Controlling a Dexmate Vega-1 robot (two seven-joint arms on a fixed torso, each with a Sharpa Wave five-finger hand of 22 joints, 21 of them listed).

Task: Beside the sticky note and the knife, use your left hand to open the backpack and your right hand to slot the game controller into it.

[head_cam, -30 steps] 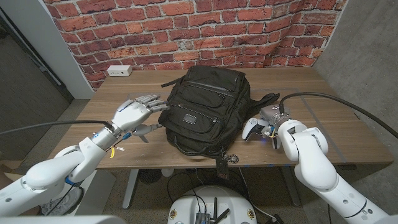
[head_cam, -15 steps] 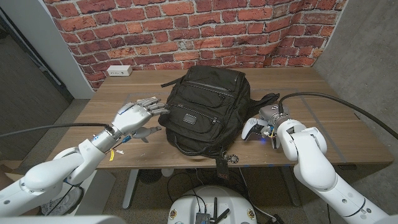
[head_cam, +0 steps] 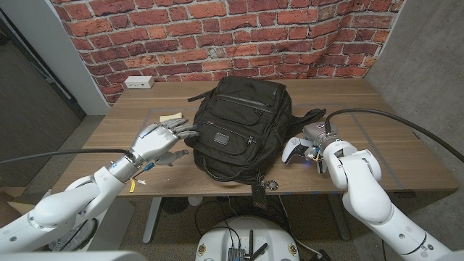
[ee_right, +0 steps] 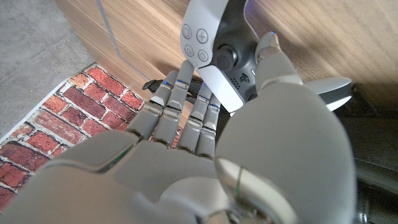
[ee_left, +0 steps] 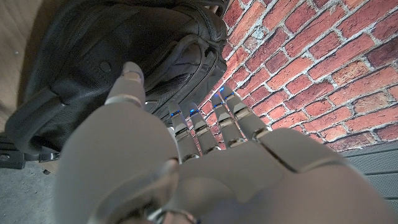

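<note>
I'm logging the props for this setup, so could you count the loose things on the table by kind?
Backpack: 1
Game controller: 1
Sticky note: 1
Power strip: 1
Total: 4
A knife cannot be made out; the left hand covers part of the table beside the backpack.

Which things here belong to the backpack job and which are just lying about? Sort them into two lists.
Job:
- backpack, black, zipped shut
- game controller, white, touched by the right hand
- left hand, fingers spread beside the backpack

Lying about:
- sticky note
- power strip at the wall
</note>
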